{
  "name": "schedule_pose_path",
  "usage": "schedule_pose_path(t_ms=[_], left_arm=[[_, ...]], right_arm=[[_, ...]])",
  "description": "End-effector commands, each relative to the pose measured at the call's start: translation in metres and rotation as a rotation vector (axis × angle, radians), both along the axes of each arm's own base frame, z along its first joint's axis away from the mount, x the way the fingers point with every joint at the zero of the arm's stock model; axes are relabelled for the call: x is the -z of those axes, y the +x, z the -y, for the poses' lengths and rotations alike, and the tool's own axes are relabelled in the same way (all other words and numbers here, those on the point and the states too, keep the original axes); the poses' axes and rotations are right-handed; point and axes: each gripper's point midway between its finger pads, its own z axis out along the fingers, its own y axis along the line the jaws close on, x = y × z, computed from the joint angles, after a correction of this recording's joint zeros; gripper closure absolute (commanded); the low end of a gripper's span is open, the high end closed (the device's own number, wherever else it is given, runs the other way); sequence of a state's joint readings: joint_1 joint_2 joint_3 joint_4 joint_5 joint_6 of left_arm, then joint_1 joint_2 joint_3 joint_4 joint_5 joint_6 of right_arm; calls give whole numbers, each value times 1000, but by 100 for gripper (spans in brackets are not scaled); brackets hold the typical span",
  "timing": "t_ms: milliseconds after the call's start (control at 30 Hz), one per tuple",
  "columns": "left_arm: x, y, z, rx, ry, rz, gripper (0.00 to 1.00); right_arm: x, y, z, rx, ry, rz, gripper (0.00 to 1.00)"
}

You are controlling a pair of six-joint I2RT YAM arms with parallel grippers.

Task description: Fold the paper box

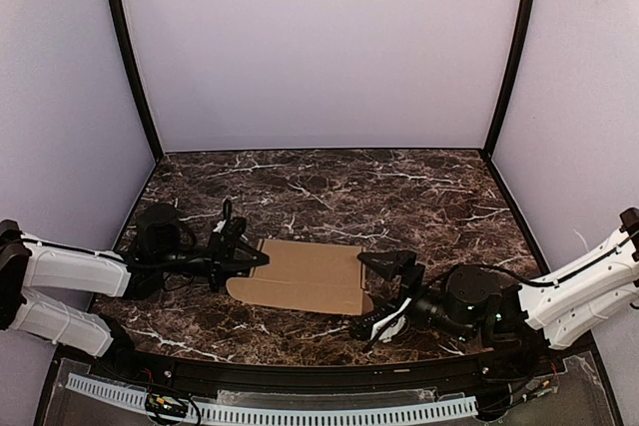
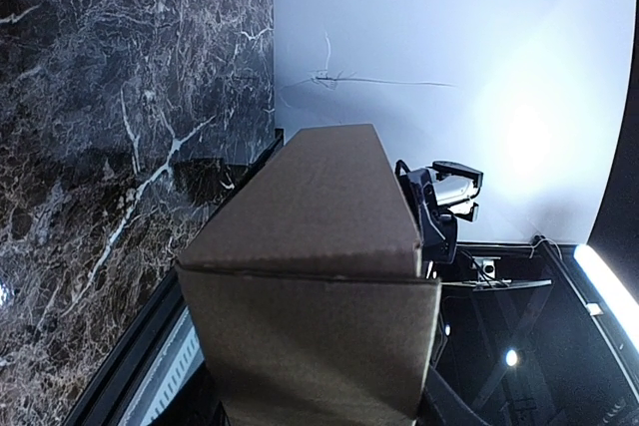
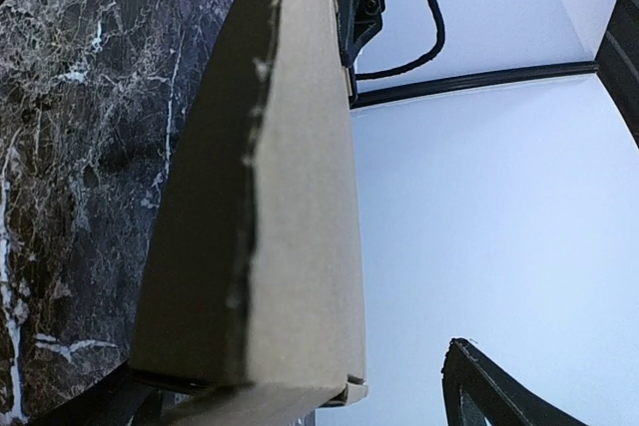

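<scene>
Fingers of L gripper [image 1: 248, 258] clamp the 9 o'clock end of the box [image 1: 305, 276]. R gripper [image 1: 367, 294] sits at the 3 o'clock end, jaws spread wide, straddling it. In R wrist view, one finger [image 3: 479, 386] stands clear of the cardboard. Box position: approx. table [image 1: 399, 187] centre, biased toward 6 o'clock, long axis 9-to-3. Contact w/ table: none.
</scene>
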State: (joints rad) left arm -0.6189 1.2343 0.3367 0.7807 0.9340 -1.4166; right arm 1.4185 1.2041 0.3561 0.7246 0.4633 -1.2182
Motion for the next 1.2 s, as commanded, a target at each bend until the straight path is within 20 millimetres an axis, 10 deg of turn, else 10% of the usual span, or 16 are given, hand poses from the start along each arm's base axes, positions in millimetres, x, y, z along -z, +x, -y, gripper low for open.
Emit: schedule_pose_path(t_ms=[0, 367, 533, 1167], left_arm=[[0, -8, -5, 23, 0, -1, 94], [1, -9, -7, 11, -11, 5, 88], [-3, -7, -7, -5, -22, 20, 67], [-24, 14, -21, -156, 101, 251, 1]], right_arm=[[-28, 0, -9, 10, 99, 52, 14], [-25, -6, -15, 12, 115, 17, 52], [-20, -5, -15, 25, 108, 7, 66], [16, 4, 19, 175, 137, -298, 75]])
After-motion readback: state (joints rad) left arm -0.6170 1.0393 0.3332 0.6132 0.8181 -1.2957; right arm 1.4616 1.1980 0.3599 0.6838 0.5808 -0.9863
